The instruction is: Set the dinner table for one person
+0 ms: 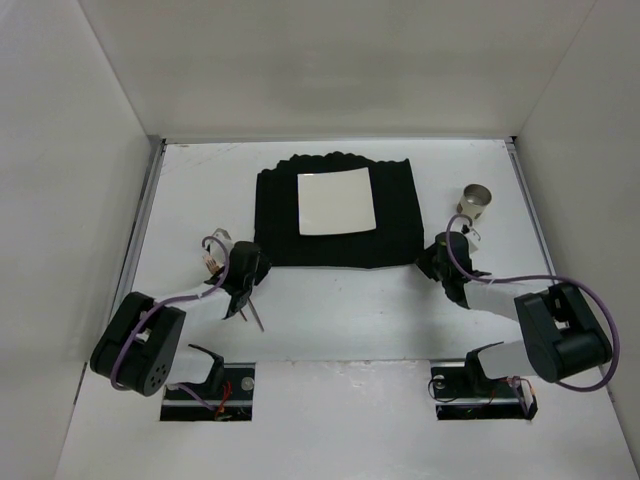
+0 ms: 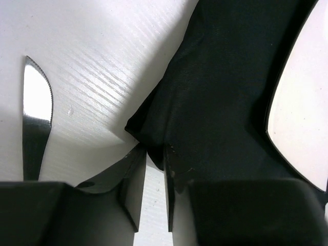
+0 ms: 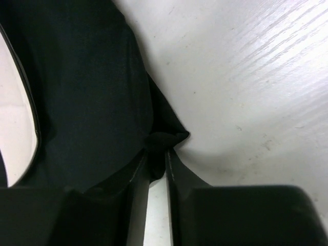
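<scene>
Now, both arms are at the black cloth mat, which lies mid-way across the dinner table with the square white plate on it. Left gripper: jaws nearly together, the mat's near-left corner nipped at the tips. Right gripper: the same narrow slit, the near-right corner bunched between the fingers. Knife lies on bare table just beside the left gripper. Metal cup sits beyond the right one.

Step in hand, as I judge it: squaring up the mat. Next calls for an even, slow pull by both arms, lest the plate slide, then release and on to the knife.
</scene>
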Tool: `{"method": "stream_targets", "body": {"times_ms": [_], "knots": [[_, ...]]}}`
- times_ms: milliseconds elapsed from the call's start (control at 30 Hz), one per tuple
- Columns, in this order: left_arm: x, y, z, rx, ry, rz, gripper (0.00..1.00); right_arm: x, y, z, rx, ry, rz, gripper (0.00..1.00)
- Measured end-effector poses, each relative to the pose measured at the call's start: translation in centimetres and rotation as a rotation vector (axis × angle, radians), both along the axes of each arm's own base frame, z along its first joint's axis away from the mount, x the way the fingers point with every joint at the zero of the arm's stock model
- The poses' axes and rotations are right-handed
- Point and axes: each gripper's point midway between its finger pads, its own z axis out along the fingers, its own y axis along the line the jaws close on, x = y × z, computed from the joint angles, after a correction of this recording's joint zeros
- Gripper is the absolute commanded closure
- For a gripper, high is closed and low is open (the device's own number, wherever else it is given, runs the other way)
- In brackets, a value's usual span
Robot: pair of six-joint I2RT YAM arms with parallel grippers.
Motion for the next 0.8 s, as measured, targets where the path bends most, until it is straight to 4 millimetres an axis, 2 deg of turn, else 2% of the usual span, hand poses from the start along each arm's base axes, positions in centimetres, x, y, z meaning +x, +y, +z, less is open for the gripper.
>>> {"method": "stream_targets", "body": {"times_ms": [100, 200, 467, 800], "knots": [[0.2, 0.1, 0.0, -0.002, -0.006, 0.001, 0.91, 0.2, 0.1, 0.0, 0.012, -0.001, -0.004, 0.92], [0.3, 0.0, 0.1, -0.001, -0.014, -0.007, 0.94, 0.2, 0.2, 0.1, 0.017, -0.002, -0.009, 0.95], [-0.5, 0.5, -0.1, 0.004, -0.023, -0.015, 0.94, -0.8, 0.7, 0.6, 0.037, -0.031, 0.006, 0.96], [-3.0, 1.4, 0.2, 0.014, -0.025, -0.024, 0.92, -4.2, 1.5, 1.5, 0.071, -0.083, 0.053, 0.93]]}}
